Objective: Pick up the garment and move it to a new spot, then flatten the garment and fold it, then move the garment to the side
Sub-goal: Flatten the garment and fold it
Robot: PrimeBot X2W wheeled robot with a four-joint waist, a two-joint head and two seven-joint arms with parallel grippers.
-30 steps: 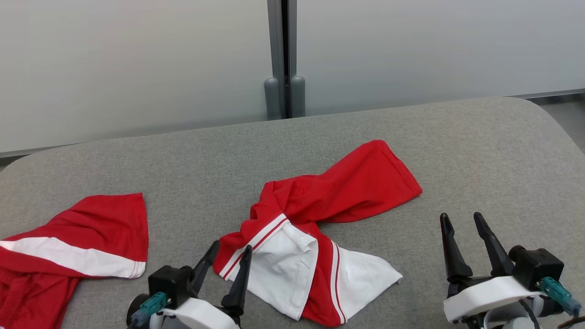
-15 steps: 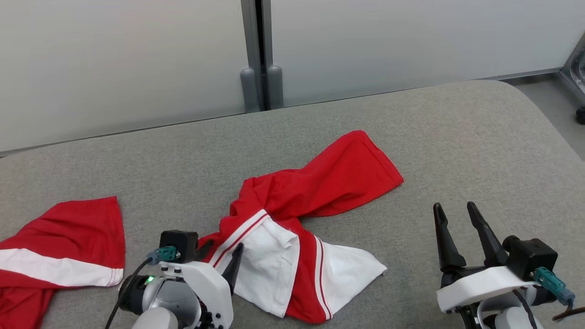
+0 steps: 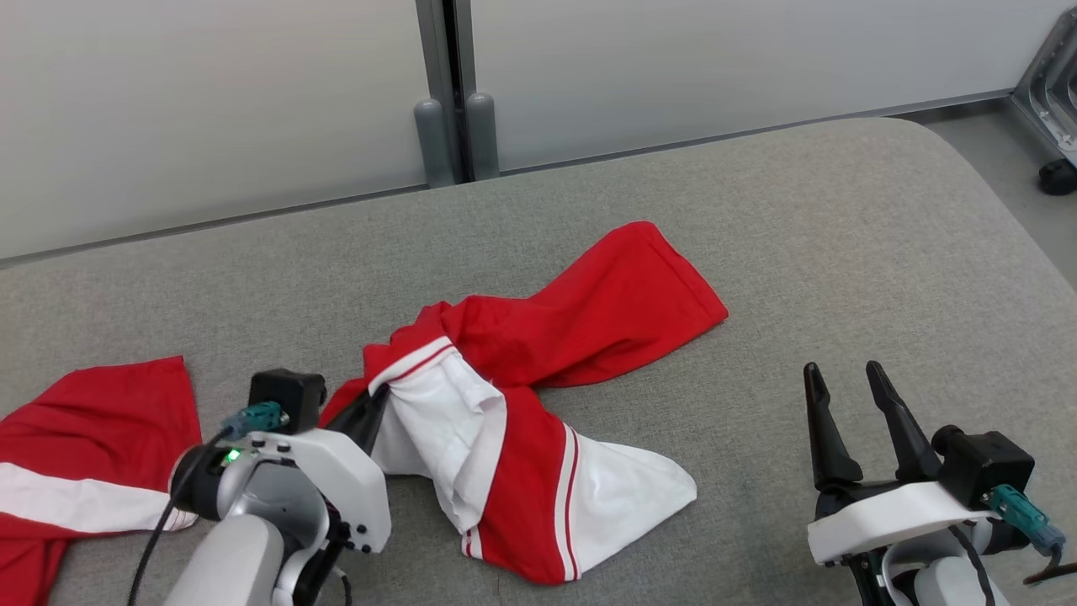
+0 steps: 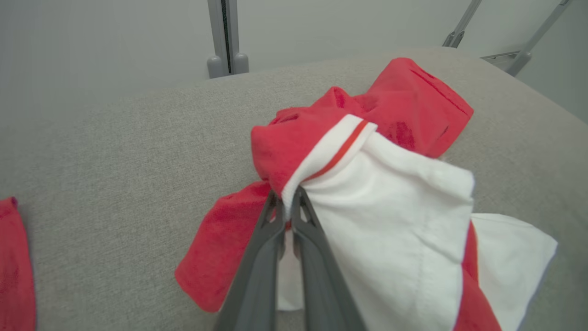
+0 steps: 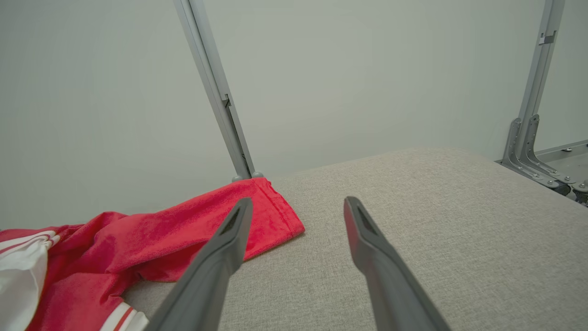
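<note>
The garment, red with white panels and striped trim, lies crumpled in the middle of the grey padded table. My left gripper is shut on its striped white hem at the near left, and that edge is raised and bunched. In the left wrist view, the fingers pinch the cloth where red meets white. My right gripper stands open at the lower right, apart from the garment. In the right wrist view its gripper is open over bare table, the red leg to its left.
A second red and white garment lies at the table's left edge, also seen in the left wrist view. A grey post and pale wall panels stand behind the table. A metal frame with a caster is at the far right.
My left gripper has shut on the garment's striped hem and drawn that edge up and leftward, bunching the white panel. The head camera has shifted. The right gripper stays open.
</note>
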